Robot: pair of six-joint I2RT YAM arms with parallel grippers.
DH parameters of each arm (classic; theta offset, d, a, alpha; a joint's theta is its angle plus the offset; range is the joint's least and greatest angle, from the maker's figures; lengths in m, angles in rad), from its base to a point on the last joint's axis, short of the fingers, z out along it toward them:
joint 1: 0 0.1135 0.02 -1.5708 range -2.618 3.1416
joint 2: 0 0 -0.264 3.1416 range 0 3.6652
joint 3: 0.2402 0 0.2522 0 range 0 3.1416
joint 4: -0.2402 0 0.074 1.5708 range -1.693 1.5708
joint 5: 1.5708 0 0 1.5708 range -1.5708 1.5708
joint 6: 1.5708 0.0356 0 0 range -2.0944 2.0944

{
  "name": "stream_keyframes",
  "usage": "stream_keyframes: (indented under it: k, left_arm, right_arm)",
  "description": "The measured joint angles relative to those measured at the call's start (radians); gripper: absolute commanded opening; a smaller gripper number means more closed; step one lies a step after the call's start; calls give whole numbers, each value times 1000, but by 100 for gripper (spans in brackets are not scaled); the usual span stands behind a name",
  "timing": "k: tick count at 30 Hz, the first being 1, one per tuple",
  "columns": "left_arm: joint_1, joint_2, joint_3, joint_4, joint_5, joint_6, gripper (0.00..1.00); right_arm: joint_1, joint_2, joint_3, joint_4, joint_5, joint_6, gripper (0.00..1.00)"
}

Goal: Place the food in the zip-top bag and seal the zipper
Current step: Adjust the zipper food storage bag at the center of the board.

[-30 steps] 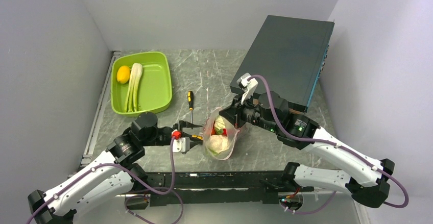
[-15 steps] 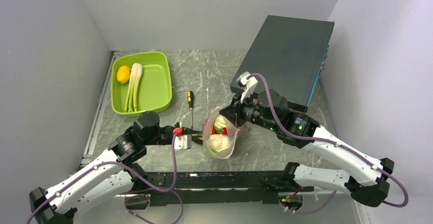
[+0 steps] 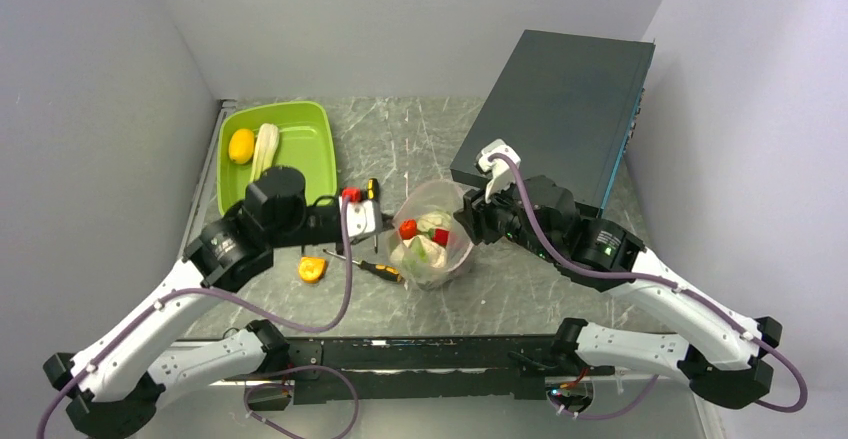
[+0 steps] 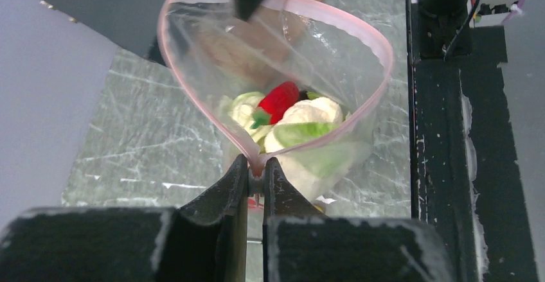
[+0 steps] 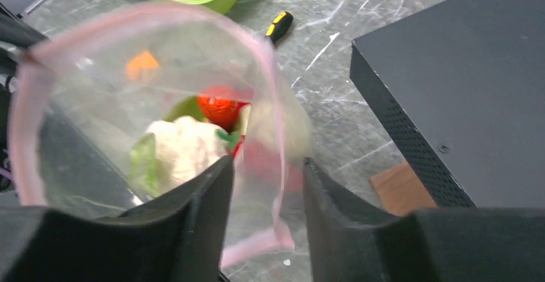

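Observation:
The clear zip-top bag (image 3: pixel 432 237) hangs mid-table with its mouth pulled into a wide loop, the pink zipper (image 4: pixel 193 83) unsealed. The food lies inside it: white cauliflower (image 4: pixel 315 110), a red chili (image 4: pixel 277 101) and green leaves (image 4: pixel 302 131). It also shows in the right wrist view, with cauliflower (image 5: pixel 183 147) and a red piece (image 5: pixel 217 105). My left gripper (image 4: pixel 257 166) is shut on the zipper's left end and shows in the top view (image 3: pixel 390 224). My right gripper (image 5: pixel 268 163) is open, its jaws apart around the bag's right end, and shows in the top view (image 3: pixel 468 221).
A lime-green tray (image 3: pixel 305 159) at back left holds a yellow fruit (image 3: pixel 241 145) and a pale stalk (image 3: pixel 262 149). An orange tape measure (image 3: pixel 312 269) and a screwdriver (image 3: pixel 384 272) lie left of the bag. A black box (image 3: pixel 560 109) stands at back right.
My left arm has risen and swung toward the back with the bag's left end. The mouth is still open in a wide loop. The tape measure and screwdriver are uncovered.

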Motion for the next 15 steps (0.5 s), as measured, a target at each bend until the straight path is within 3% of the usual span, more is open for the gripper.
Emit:
stream_keyframes:
  k: [2,5,15]
  left_arm:
    - [1,76,142,-73,-13,-27,0]
    - [1,159,278,-155,-17,-40,0]
    - [1,177,336,-233,3,-21,0]
  right_arm:
    - [0,-14,1,-17,18,-27,63]
    - [-1,-43,-10,-12,31,-59,72]
    - [-8,-112,-144,61,43,-13,74]
